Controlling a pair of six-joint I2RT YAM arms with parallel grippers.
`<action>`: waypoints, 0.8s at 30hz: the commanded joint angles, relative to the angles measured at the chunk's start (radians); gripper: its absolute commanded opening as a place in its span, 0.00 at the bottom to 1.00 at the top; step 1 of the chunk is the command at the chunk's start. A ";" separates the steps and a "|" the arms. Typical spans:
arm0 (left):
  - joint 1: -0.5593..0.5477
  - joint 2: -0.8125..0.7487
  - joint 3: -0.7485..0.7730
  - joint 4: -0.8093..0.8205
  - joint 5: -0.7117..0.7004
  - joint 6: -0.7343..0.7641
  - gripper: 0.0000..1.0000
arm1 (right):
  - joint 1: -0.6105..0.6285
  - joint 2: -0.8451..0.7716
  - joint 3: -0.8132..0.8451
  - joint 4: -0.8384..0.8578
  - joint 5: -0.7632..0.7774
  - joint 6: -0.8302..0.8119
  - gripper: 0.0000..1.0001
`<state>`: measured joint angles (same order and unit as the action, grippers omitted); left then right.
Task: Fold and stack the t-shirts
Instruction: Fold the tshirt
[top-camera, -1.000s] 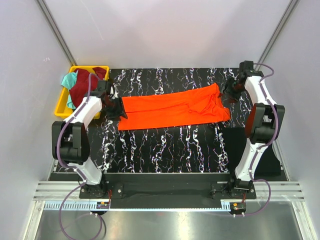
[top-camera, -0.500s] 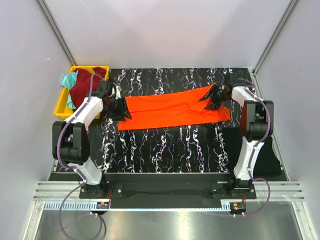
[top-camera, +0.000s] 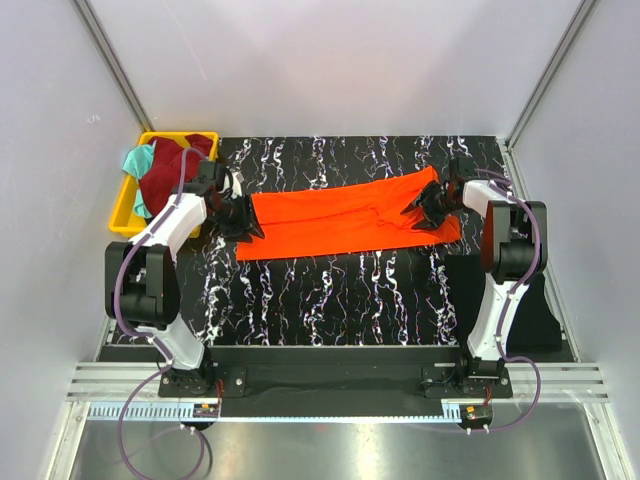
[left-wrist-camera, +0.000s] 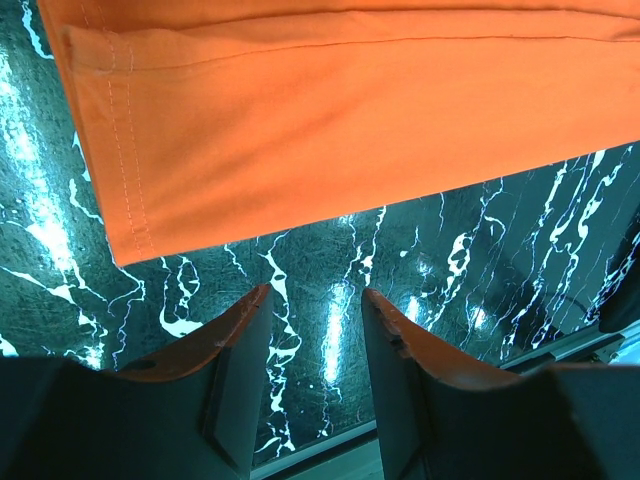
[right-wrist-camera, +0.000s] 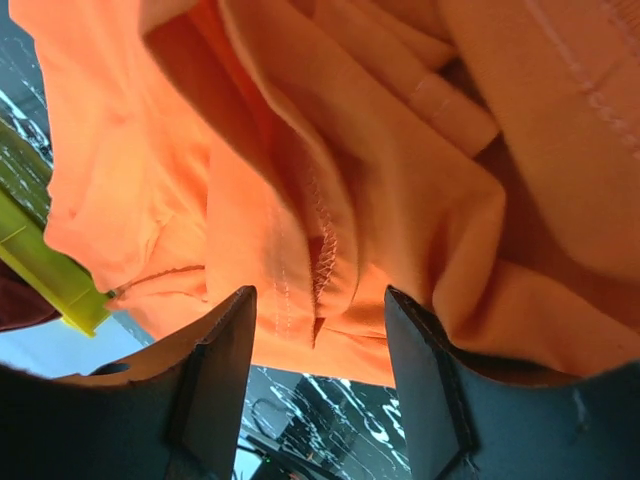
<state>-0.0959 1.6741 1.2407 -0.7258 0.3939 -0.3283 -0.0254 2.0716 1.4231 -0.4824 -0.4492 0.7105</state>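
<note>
At the far left, the yellow plastic bin holds the dark maroon cloth t-shirt heaped over the teal cloth t-shirt, both crumpled and unfolded. Just beside it the left gripper hangs low over the black white-veined table. Its dark jaws are parted with only bare tabletop between them, a little short of the stitched hem. The bright orange cloth t-shirt lies across the middle of the table as a long, slightly slanted band, mostly flat and matte, with double rows of stitching along its edges. It looks light, limp and thin, so it should drape and sag wherever it is not supported and will likely slide easily on the smooth top. The firmer seamed hem and corners seem the best places to pinch. At the right end the cloth bunches into soft ridges and folded sleeve edges. There the right gripper sits with its jaws spread over those folds, not visibly clamped on them.
</note>
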 joint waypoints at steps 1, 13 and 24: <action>0.001 0.012 -0.006 0.032 0.031 0.012 0.45 | -0.002 -0.051 0.005 -0.008 0.052 -0.028 0.61; -0.001 0.019 -0.010 0.034 0.039 0.015 0.45 | -0.002 0.018 0.089 -0.007 0.043 -0.034 0.55; 0.001 0.022 -0.014 0.034 0.042 0.018 0.45 | -0.002 0.085 0.143 -0.008 0.010 -0.025 0.43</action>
<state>-0.0963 1.6867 1.2339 -0.7124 0.4084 -0.3279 -0.0254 2.1529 1.5208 -0.4957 -0.4362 0.6895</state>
